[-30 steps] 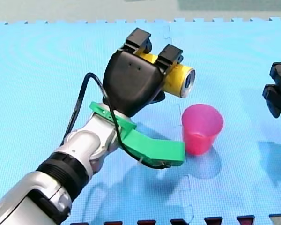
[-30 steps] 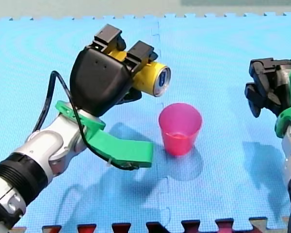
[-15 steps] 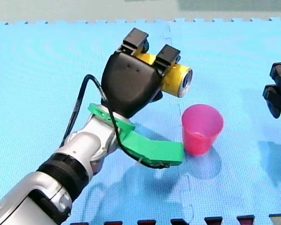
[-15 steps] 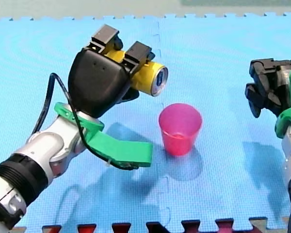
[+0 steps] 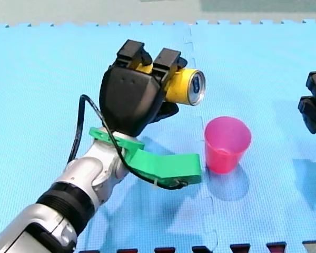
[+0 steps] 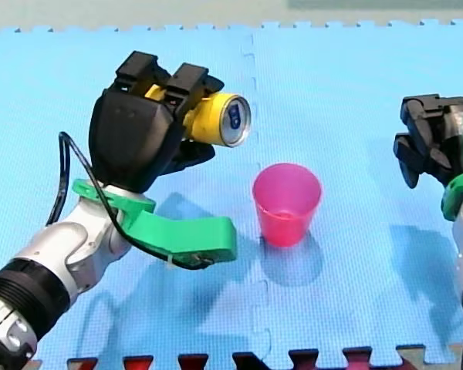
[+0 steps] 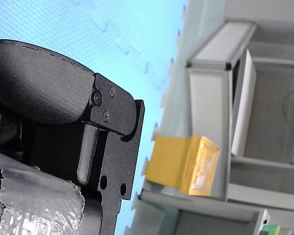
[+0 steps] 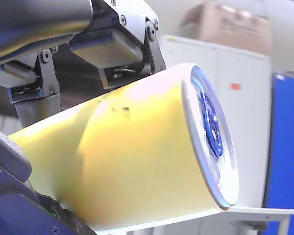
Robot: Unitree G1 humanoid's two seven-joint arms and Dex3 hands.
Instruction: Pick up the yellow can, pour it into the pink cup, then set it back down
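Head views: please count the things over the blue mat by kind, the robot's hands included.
Yellow can, tilted in the left hand above the mat: 1
Pink cup, upright on the mat: 1
Hands: 2, the right hand at the right edge
Total: 4

Yellow can (image 5: 178, 88) lying sideways in the air, top toward upright pink cup (image 5: 227, 145) below
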